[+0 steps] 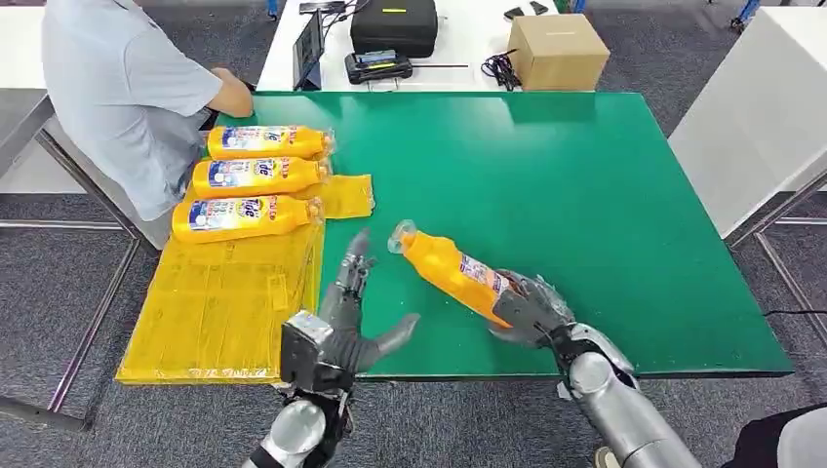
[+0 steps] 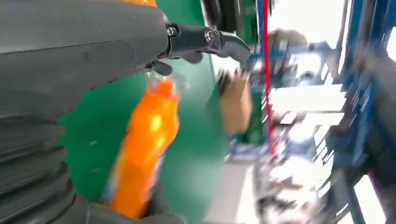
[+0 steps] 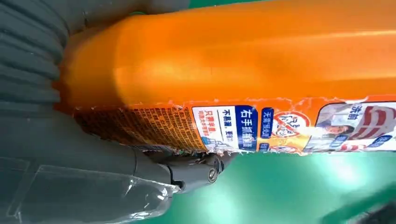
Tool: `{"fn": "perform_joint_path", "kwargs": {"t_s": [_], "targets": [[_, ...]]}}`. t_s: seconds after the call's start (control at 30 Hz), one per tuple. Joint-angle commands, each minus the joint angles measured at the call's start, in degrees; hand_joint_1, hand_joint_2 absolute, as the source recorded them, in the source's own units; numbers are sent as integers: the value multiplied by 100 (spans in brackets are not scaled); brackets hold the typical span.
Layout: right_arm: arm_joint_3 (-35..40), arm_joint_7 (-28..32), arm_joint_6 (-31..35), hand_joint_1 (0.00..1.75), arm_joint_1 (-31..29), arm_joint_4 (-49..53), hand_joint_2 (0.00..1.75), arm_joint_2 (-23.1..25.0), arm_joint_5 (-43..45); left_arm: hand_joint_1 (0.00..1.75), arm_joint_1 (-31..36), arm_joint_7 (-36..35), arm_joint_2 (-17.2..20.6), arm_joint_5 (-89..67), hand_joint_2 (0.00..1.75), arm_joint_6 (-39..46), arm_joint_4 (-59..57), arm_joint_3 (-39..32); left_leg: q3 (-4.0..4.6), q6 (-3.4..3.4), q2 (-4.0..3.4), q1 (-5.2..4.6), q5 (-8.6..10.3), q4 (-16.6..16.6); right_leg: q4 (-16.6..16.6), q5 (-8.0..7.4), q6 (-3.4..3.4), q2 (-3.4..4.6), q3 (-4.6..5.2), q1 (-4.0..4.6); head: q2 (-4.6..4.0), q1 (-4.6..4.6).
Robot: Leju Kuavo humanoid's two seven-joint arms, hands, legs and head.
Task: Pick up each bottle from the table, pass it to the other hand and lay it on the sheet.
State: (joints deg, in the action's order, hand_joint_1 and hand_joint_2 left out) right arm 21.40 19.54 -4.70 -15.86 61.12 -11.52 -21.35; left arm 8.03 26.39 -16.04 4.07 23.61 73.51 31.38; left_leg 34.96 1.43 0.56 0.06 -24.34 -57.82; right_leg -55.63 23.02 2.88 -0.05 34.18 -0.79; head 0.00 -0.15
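Orange plastic detergent bottle point(image 1: 451, 271) held by its base in the right hand point(image 1: 531, 310); right wrist view shows its torn label; left hand point(image 1: 353, 317) spread, empty

You see a grey carpet floor point(image 1: 59, 283) around the green bench point(image 1: 585, 195). Beyond it stands a white table point(image 1: 468, 39) carrying a black case point(image 1: 394, 24), a cardboard box point(image 1: 558, 51) and a tablet point(image 1: 307, 47). A person in a grey shirt point(image 1: 122, 88) sits at the far left corner.
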Motion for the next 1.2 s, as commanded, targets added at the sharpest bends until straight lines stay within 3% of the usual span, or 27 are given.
{"fn": "perform_joint_path", "kwargs": {"t_s": [0.03, 0.4, 0.53, 0.6, 1.13, 1.17, 1.2], "targets": [[-257, 121, -80, 175, 67, 849, 175, 558, 206, 0, -457, 358, -230, 1328, 175, 174, 5, -755, -17, -6, -21, 0, -10, 2, -1, 6, -9, 18, -9, 1, 0, 2], [31, 296, -530, 175, -147, 812, 175, 684, 689, 0, -456, 282, -73, 2414, 175, -824, -297, -1342, -31, -9, -27, -1, -13, 6, 2, 7, -13, 22, -21, 0, 0, 4], [386, 331, -1025, 175, -314, 385, 175, 525, 800, 0, -257, 232, -7, 2231, 175, -1097, -516, -1188, -13, -5, -11, -1, -3, 5, 1, 2, -8, 9, -8, 0, 0, 2], [589, 578, -1336, 175, -455, 6, 175, 450, 959, 0, -179, -234, -4, 2636, 175, -1754, -817, -1072, -20, -6, -11, 0, -4, 6, 5, 2, -9, 9, -15, 1, 0, 2], [781, 572, -1362, 175, -618, -277, 175, 468, 967, 0, -146, -78, 16, 2496, 175, -1902, -971, -892, -29, -6, -14, -1, -9, 6, 4, 6, -10, 11, -23, 0, 0, 2], [1164, 703, -1834, 175, -887, -596, 175, 391, 1095, 0, 107, -416, 39, 2506, 175, -2258, -1463, -629, -30, -7, -15, -1, -11, 4, 2, 8, -12, 11, -24, 0, 0, 2], [1225, 715, -1882, 175, -944, -698, 175, 405, 1110, 0, 157, -417, 26, 2570, 175, -2326, -1607, -642, -31, -8, -11, 1, -9, 6, 5, 8, -13, 7, -27, 2, 0, 4]]}}
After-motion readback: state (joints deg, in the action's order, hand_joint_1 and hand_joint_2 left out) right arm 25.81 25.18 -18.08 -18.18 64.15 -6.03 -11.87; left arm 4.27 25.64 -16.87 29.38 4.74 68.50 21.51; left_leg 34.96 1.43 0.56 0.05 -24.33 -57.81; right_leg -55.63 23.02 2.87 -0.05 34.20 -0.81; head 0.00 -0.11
